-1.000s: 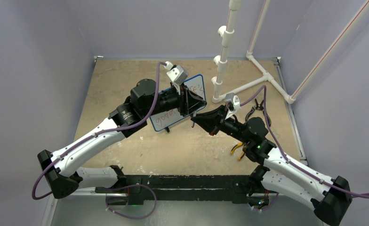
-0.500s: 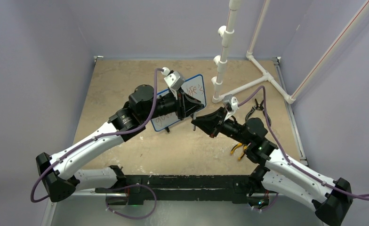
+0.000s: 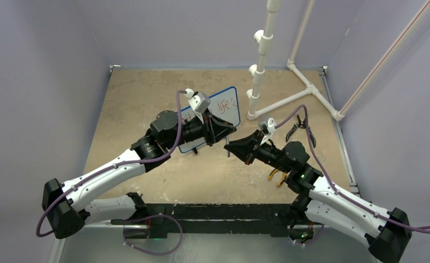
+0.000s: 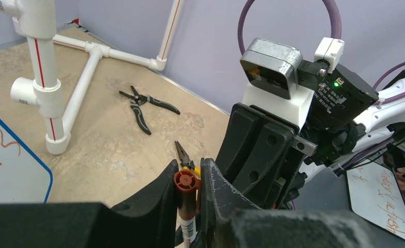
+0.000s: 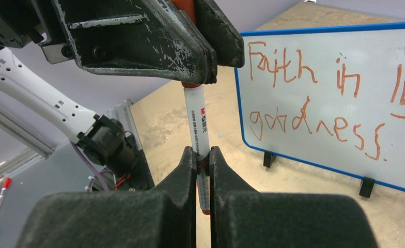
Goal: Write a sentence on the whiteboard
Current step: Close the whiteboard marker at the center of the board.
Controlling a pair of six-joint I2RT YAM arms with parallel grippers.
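Over the tan desk [image 3: 147, 93], left gripper [image 4: 190, 178] and right gripper [image 5: 203, 157] both clamp one marker [image 5: 196, 119]; a skewed pull could drop it or knock the whiteboard [image 5: 319, 103].

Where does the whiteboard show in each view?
Top external: whiteboard just above centre, partly hidden behind the left arm.
Left wrist: lower-left edge, one corner only.
Right wrist: right half, standing on its feet.
Shared landmark: its red sentence.
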